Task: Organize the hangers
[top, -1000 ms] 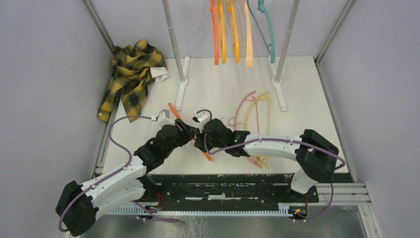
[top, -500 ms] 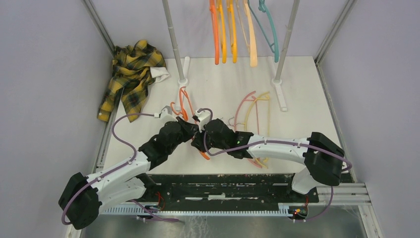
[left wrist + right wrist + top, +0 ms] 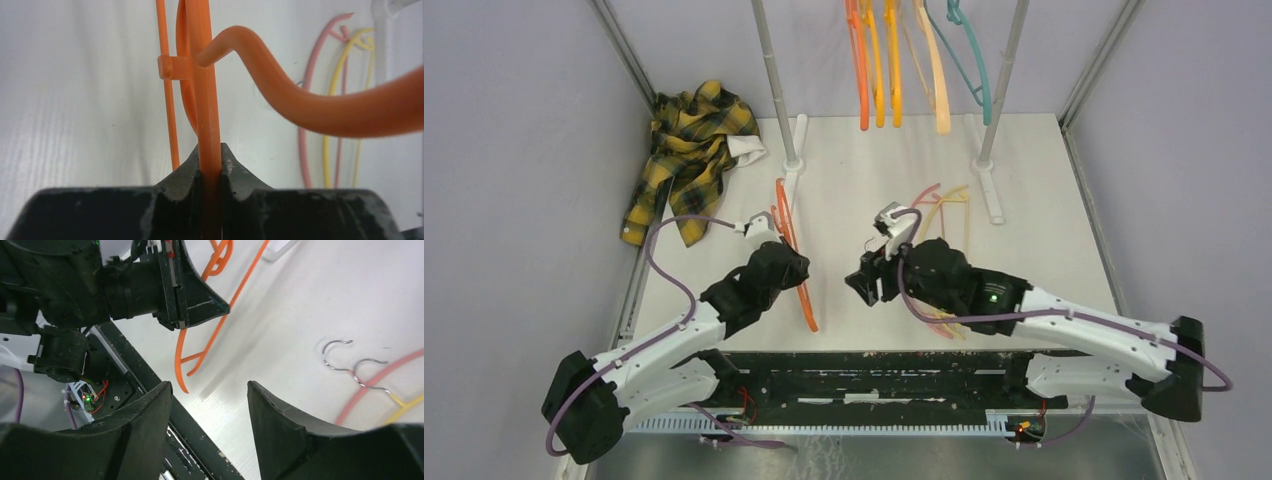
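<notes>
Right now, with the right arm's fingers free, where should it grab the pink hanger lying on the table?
The pink hanger lies flat on the table, so come straight down with the right gripper open, its fingers straddling the thin bar. Probably best at the curved shoulder, on the bend facing away from the pale yellow hanger, which looks clear of their overlap.

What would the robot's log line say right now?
left pincer: shut on orange hanger | right pincer: open, empty | pink hanger: lying on table
</notes>
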